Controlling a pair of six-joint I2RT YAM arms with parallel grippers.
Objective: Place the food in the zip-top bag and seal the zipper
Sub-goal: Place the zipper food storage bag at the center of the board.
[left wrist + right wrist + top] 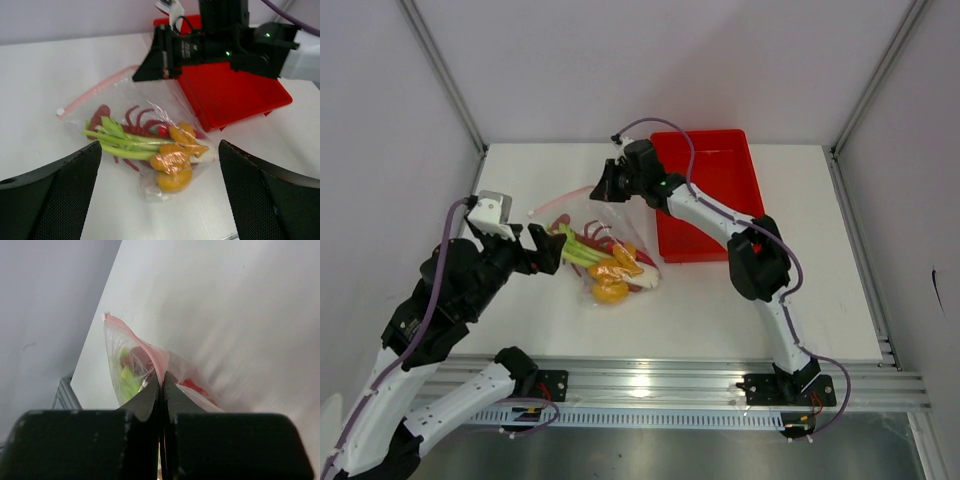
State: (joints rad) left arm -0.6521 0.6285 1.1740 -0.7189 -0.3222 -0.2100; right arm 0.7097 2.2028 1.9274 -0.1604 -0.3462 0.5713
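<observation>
The clear zip-top bag (605, 240) lies mid-table and holds the food: the red lobster (135, 120), the green stalk (120, 142) and the yellow-orange pieces (172, 165). The pinkish zipper (95, 90) runs along its far-left mouth edge. My right gripper (603, 186) is shut on the zipper strip at the bag's far end; in the right wrist view the fingers pinch the pink strip (157, 362) with the bag hanging beyond. My left gripper (548, 250) is open and empty, just left of the bag; its fingertips (60, 195) frame the bag from the near side.
The red rectangular tray (705, 160) stands at the back right, just behind my right arm. White walls and metal posts close in the table at left, right and back. A metal rail runs along the near edge.
</observation>
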